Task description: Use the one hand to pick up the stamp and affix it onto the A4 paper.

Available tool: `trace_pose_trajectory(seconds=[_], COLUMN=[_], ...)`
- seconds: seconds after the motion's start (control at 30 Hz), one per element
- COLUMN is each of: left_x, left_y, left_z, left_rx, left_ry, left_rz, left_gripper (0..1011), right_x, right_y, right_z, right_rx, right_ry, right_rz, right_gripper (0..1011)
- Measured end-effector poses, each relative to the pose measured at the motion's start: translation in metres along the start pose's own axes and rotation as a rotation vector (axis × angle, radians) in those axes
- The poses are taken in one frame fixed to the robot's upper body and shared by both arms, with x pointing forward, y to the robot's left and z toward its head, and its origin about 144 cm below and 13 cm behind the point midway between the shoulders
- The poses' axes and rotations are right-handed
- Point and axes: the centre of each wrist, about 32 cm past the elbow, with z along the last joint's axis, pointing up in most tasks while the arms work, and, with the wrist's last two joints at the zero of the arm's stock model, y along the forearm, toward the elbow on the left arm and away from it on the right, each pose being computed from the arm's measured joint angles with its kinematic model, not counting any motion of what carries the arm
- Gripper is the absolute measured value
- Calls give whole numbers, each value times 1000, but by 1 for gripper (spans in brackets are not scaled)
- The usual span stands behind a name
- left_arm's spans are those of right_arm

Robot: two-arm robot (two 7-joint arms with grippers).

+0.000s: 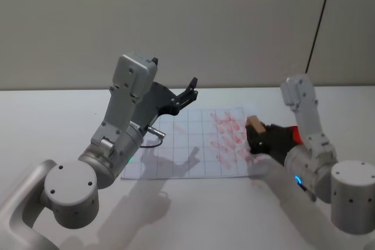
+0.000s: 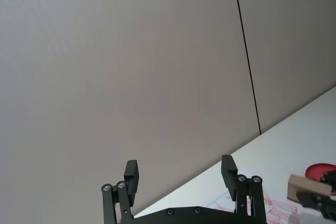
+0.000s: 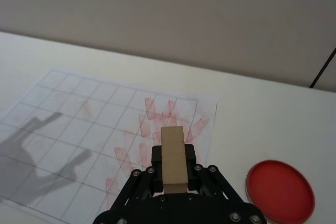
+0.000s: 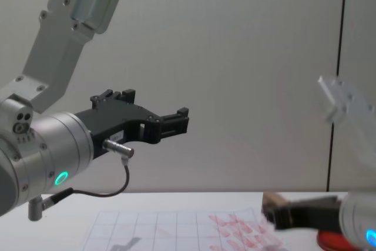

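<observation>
Black two-fingered right claw (image 3: 174,157) on its slim white arm is clamped on the small tan wooden rectangular stamp (image 3: 172,145), one finger pressing each long side, with the block's front end sticking out past the fingertips. Seen from the head, the stamp sits at the right edge of the white A4 paper (image 1: 187,144) with its faint grey grid, just beside the cluster of pinkish-red rectangular stamp marks (image 3: 168,114) that fills the sheet's right part. From the chest, the block looks to be held a little above the sheet and not pressed on it

Near the claw, on its right side and off the paper, lies the round flat red ink pad dish (image 3: 280,190) on the white desk (image 1: 58,121)

Farther left, the black left claw (image 2: 179,174) hangs raised well above the paper on the big silver arm with the green light ring, its two fingers spread apart and holding nothing. Its dark shadow (image 3: 42,145) falls on the unmarked left squares of the grid. A plain grey wall (image 1: 176,16) stands behind the desk
</observation>
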Motion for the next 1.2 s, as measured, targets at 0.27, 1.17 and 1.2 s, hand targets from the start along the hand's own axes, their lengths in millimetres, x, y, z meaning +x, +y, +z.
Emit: trace_pose_trajectory(seconds=[0.27,1.17,1.2], left_x=[0,0,0], left_y=[0,0,0], left_z=[0,0,0], left_rx=[0,0,0], left_ry=[0,0,0], left_rz=[0,0,0], left_gripper=[1002,1001,1001], right_x=[4,48,49], right_y=[-9,-19,-18], right_z=[19,7,5], right_rx=[54,-13,-17], right_ry=[30,55,56], right_rz=[-35,-227,-229], right_gripper=[220,220,220])
